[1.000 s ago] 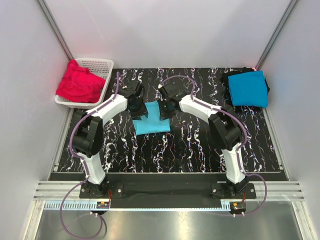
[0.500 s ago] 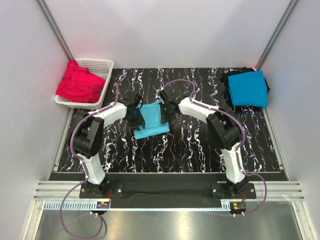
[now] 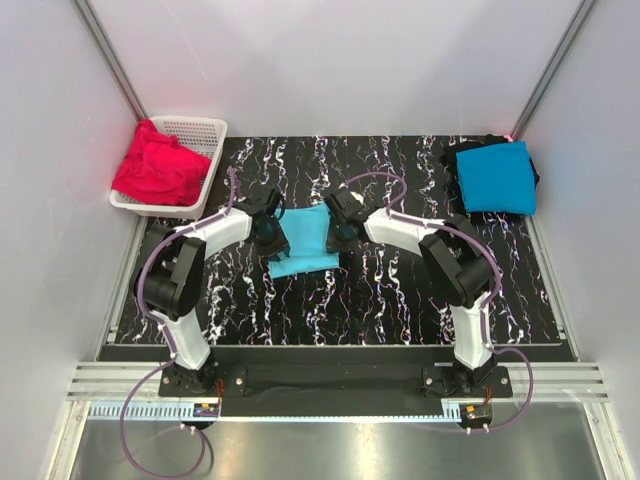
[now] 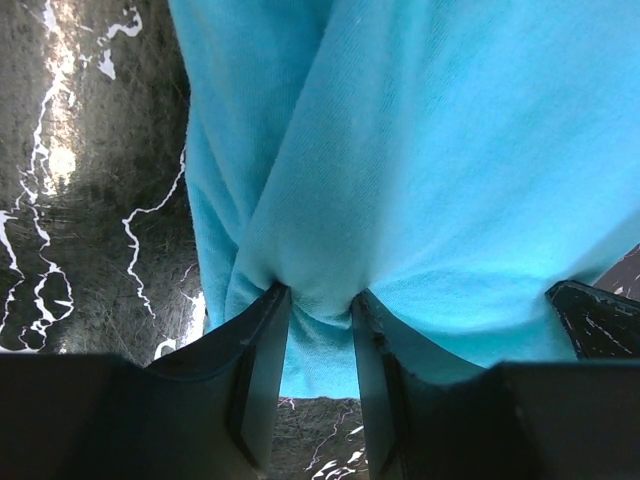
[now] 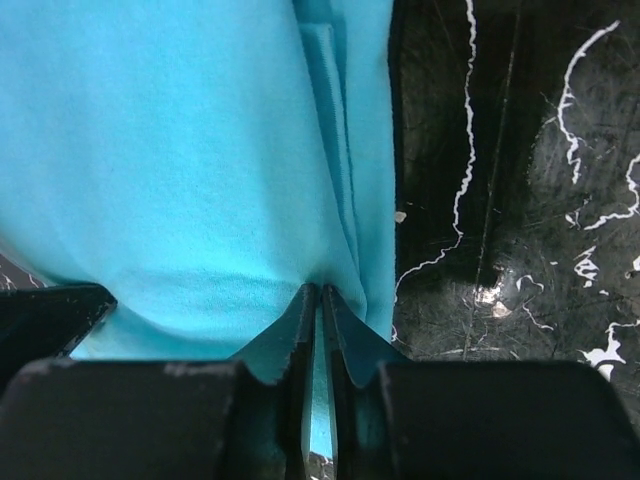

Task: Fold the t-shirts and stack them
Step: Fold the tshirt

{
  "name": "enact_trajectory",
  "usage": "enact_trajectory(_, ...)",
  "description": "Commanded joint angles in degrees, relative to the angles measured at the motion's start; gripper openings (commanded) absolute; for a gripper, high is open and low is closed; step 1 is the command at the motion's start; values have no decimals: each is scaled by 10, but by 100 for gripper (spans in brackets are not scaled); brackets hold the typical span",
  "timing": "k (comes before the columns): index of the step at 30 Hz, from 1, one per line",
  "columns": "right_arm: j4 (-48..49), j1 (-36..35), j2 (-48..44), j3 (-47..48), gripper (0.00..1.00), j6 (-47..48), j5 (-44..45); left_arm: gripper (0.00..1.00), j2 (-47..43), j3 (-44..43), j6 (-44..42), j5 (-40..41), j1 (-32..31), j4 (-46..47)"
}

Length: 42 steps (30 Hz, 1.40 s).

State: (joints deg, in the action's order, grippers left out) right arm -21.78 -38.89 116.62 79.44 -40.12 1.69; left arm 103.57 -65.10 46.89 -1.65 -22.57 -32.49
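Note:
A light turquoise t-shirt (image 3: 305, 240) lies partly folded at mid-table, its gripped edge just above the table. My left gripper (image 3: 271, 228) is part shut on the shirt's left side, near its near edge; in the left wrist view the fabric (image 4: 420, 150) bunches between my fingers (image 4: 258, 370). My right gripper (image 3: 336, 226) is shut on the right side, near the near edge; in the right wrist view the cloth (image 5: 180, 150) is pinched between nearly closed fingers (image 5: 345, 340). A deeper blue t-shirt (image 3: 497, 176) lies folded on a black one (image 3: 452, 157) at the back right. Red t-shirts (image 3: 155, 165) fill the basket.
A white lattice basket (image 3: 200, 130) stands at the back left corner. The black marbled tabletop (image 3: 380, 290) spreads in front of the shirt. White walls and metal frame posts close in the sides and the back.
Both grippers have drawn the turquoise shirt's gripped edge down and toward the near side, and the shirt looks narrower and shorter than one second ago.

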Motion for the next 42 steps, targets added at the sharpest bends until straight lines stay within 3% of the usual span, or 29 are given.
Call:
enact_trajectory(1, -118, 0, 29, -50, 13, -19, 81, 37, 32, 59, 6, 43, -3, -50)
enact_trajectory(7, -110, -3, 30, -72, 13, -27, 87, 37, 8, 115, 11, 51, -3, -33)
enact_trajectory(10, -86, -10, 12, -65, 19, 4, 89, 38, 6, 112, -4, 53, -3, -23)
enact_trajectory(14, -88, -10, -11, -26, 24, 36, 95, 41, -12, 88, -32, 60, -3, -17)
enact_trajectory(32, -131, -12, 0, 163, 24, 104, 87, 47, -112, -35, -81, 74, -4, -40)
enact_trajectory(36, -127, -18, 26, 179, 21, 127, 40, 47, -82, -62, -85, 75, -4, -40)
enact_trajectory(38, -124, -21, 36, 186, 9, 137, 17, 42, -64, -71, -83, 79, -3, -39)
enact_trajectory(40, -121, -22, 48, 191, 4, 141, -3, 33, -30, -84, -79, 81, -4, -42)
enact_trajectory(42, -114, -23, 56, 191, 2, 146, -28, 32, -17, -84, -64, 82, -4, -45)
